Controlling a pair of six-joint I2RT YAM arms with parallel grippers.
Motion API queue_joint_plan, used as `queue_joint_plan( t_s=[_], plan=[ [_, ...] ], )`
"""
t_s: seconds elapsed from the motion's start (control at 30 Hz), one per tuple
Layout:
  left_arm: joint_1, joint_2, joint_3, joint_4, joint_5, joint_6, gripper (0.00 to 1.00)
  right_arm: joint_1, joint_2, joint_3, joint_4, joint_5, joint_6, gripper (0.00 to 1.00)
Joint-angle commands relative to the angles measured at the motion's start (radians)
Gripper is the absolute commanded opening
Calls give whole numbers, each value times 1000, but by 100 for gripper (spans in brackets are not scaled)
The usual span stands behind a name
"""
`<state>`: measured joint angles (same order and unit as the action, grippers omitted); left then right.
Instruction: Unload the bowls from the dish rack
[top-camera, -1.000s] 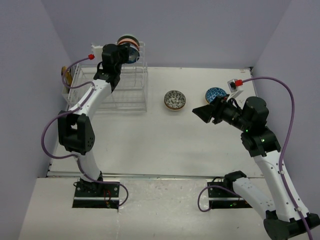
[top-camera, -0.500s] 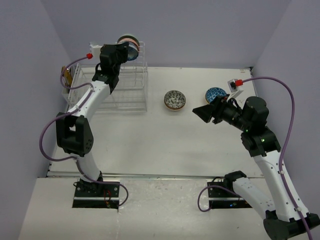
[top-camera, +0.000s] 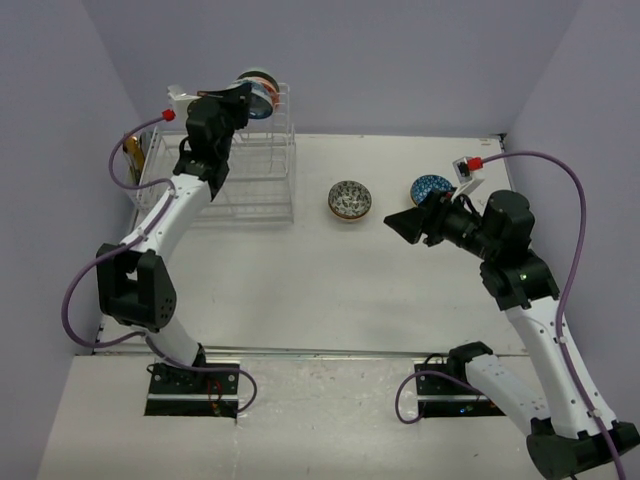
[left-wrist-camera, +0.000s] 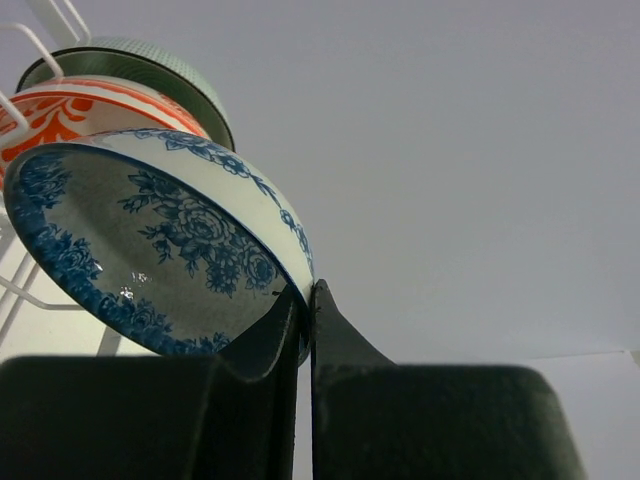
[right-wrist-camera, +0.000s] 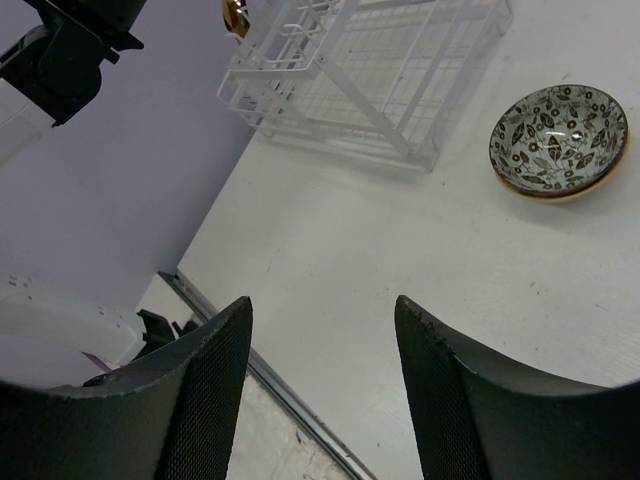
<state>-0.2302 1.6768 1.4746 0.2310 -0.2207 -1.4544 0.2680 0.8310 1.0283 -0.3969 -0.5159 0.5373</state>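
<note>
Left arm (top-camera: 170, 215) farther left now, left tool (left-wrist-camera: 305, 295) tight on blue-flowered bowl (left-wrist-camera: 150, 240) at dish rack (top-camera: 265, 180); right tool (right-wrist-camera: 322, 312) wide.

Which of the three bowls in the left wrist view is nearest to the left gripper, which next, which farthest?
1. Blue floral bowl, its rim pinched in the jaws of the left gripper.
2. Orange-patterned bowl, just behind it, upper left.
3. Green bowl, rearmost, at the top.

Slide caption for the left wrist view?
Left pincer shut on the rim of a blue-floral ceramic bowl, orange-patterned bowl and green bowl behind.
</note>
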Motion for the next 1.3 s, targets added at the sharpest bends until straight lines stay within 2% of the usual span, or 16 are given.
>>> queue_joint_plan(
  t_s=[0.0,0.1,0.3,0.4,0.53,0.63,0.77,0.8,0.93,1.0,1.13,1.27],
  plan=[
    [2,-88,-7,156,15,22,0,-1,5,42,13,-6,-16,60],
    [-8,-112,-13,168,24,49,0,-3,10,47,12,2,-14,60],
    [-89,-190,-23,195,24,280,0,-1,25,73,6,39,-7,60],
    [-158,-232,-34,228,75,525,0,-3,45,122,-22,94,-14,60],
    [-266,-267,-68,220,209,738,0,-4,71,168,-74,175,-26,60],
    [-349,-295,-112,157,263,889,0,-6,65,182,-98,206,-28,60],
    [-464,-354,-203,71,267,1092,0,-7,39,207,-146,278,-34,60],
    [-490,-364,-218,56,265,1180,0,-7,36,223,-158,292,-37,60],
    [-606,-385,-287,-76,276,1339,0,-9,39,285,-247,329,-65,61],
    [-648,-379,-325,-117,323,1418,0,-7,89,340,-316,317,-79,61],
    [-776,-356,-388,-220,242,1583,0,-4,189,401,-424,217,-146,63],
    [-857,-316,-395,-326,182,1666,0,48,243,397,-476,249,-169,64]
  ],
)
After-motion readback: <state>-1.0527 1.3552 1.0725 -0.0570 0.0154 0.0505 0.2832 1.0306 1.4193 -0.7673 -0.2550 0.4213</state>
